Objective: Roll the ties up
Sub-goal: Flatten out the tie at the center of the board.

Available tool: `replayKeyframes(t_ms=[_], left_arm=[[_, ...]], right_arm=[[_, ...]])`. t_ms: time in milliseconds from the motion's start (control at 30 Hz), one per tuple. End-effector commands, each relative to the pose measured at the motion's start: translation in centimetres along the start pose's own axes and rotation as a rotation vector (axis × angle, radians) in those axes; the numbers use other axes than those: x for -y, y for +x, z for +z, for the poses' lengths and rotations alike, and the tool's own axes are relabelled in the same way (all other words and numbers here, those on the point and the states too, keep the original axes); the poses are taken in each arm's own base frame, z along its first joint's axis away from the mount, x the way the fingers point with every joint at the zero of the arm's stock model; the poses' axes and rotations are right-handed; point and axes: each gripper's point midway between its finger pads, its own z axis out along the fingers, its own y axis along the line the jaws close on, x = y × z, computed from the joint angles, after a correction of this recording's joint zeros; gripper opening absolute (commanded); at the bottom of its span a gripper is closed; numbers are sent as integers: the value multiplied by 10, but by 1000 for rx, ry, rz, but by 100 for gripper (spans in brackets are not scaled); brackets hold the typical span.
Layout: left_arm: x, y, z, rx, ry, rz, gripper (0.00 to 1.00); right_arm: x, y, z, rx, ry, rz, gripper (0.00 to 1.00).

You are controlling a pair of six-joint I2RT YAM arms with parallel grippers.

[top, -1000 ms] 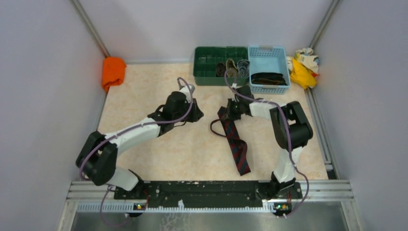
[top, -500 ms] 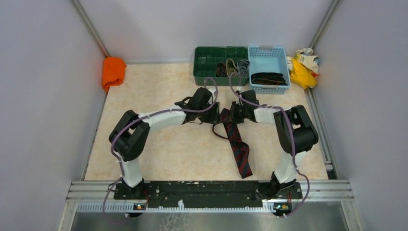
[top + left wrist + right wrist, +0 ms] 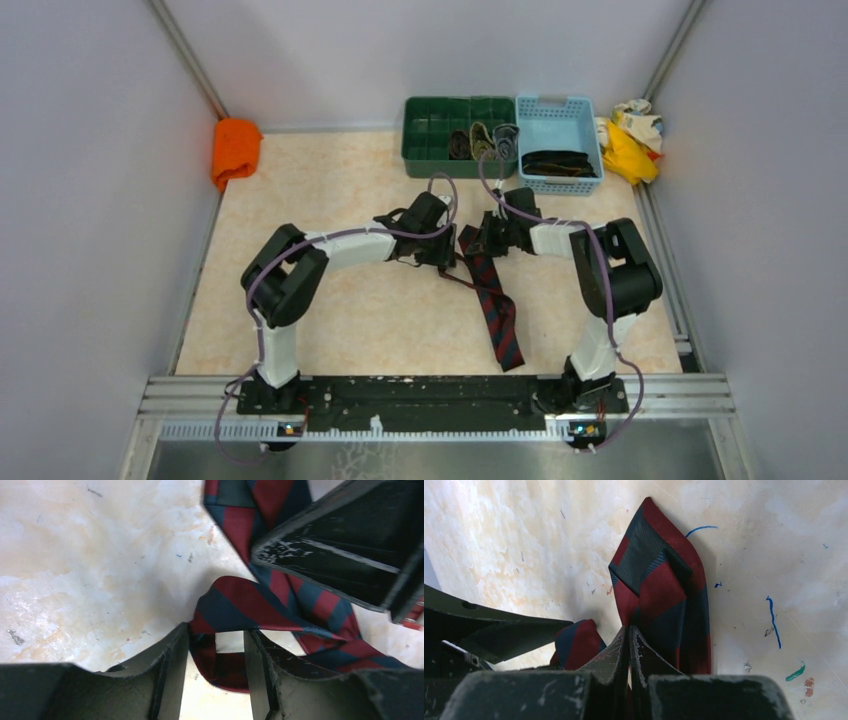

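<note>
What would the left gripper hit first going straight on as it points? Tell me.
Likely the loop of the dark red and navy striped fabric necktie, just ahead of the open left gripper; depth is unclear.

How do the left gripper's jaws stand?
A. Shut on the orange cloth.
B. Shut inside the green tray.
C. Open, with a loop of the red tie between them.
C: the jaws of the left gripper stand apart, and a loop of the red tie lies in the gap.
</note>
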Motion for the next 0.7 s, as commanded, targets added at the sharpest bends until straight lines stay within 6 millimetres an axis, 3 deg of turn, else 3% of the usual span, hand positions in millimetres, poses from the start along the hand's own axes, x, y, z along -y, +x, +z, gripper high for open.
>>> replayKeyframes(t_ms=[0, 167, 200, 233, 400, 667], left_arm=[[-15, 1, 9, -5, -77, 19, 45], [-19, 7, 11, -18, -85, 21, 18], [-20, 11, 12, -25, -89, 21, 5], [-22, 14, 13, -30, -91, 21, 0], [-43, 22, 1, 21, -179, -8, 0], [-60, 15, -63, 156, -258, -57, 0]], right_arm=[[36, 30, 4, -78, 106, 37, 0], [38, 31, 5, -80, 106, 45, 0], [39, 31, 6, -82, 109, 47, 0], [40, 32, 6, -83, 111, 50, 0], [47, 32, 5, -71, 125, 69, 0], [65, 27, -3, -40, 163, 115, 0]])
